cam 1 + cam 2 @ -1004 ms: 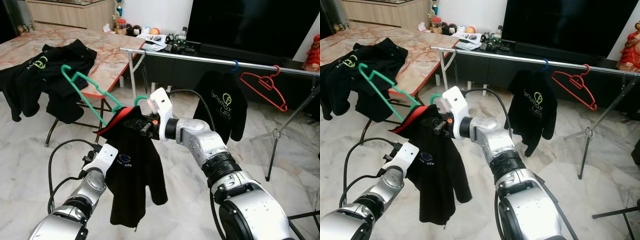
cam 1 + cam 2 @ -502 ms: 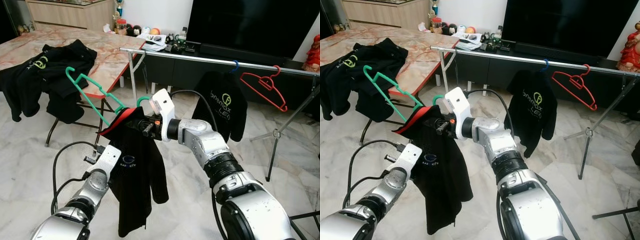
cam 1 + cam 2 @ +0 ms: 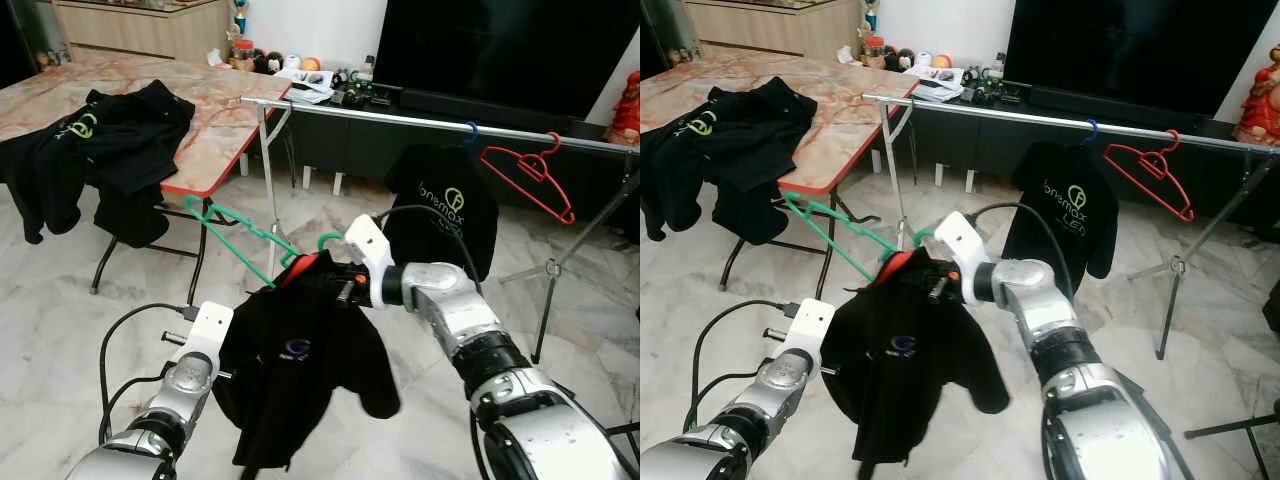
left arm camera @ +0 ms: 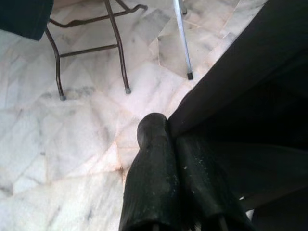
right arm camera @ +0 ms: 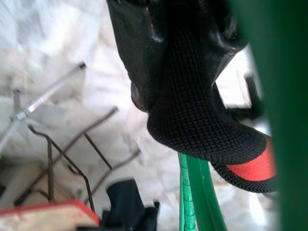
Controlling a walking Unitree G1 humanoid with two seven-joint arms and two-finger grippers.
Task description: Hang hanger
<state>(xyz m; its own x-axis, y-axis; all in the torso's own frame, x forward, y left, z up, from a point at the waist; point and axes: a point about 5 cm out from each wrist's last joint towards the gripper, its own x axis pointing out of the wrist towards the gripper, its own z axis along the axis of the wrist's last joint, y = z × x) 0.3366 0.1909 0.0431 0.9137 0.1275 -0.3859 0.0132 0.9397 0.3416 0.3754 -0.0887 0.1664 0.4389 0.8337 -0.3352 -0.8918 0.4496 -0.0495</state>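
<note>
1. Since the earlier frames the green hanger (image 3: 243, 238) has dropped lower and swung toward the rail (image 3: 430, 122); the right gripper (image 3: 345, 287) has moved with it, toward 3 o'clock; the shirt (image 3: 300, 370) now billows wider.
2. The right gripper is clamped on the shirt's collar and the hanger just below its hook; the red-lined collar (image 5: 245, 168) shows in the right wrist view.
3. The left gripper (image 4: 166, 144) sits at 9 o'clock of the shirt, fingers (image 4: 149, 163) closed together, pinching the shirt's edge.
4. On the rail hang another black shirt (image 3: 445, 205) and a red hanger (image 3: 528, 172), at 1 o'clock of the right gripper.
5. More black clothes (image 3: 95, 140) lie on the table (image 3: 215, 125) at 10 o'clock.
</note>
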